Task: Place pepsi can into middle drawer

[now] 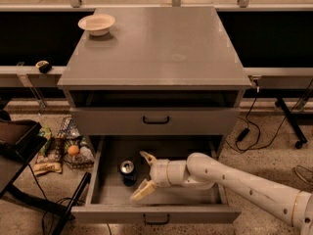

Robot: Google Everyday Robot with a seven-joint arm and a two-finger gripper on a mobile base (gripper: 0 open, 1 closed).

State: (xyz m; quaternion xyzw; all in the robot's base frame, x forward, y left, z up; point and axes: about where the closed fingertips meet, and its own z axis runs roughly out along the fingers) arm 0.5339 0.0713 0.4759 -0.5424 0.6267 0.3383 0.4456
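Observation:
The pepsi can (128, 172) stands upright on the floor of the open middle drawer (156, 213), near its left side. My gripper (144, 175) is inside the drawer just right of the can, its cream fingers (141, 191) spread wide and apart from the can. The white arm reaches in from the lower right. The drawer above (156, 120) is shut, with a black handle.
A white bowl (97, 23) sits on the cabinet top (161, 48) at the back left. A basket of snacks and an orange (72, 150) lie on the floor left of the drawer. A dark chair (17, 141) stands at the left. Cables (254, 131) lie at the right.

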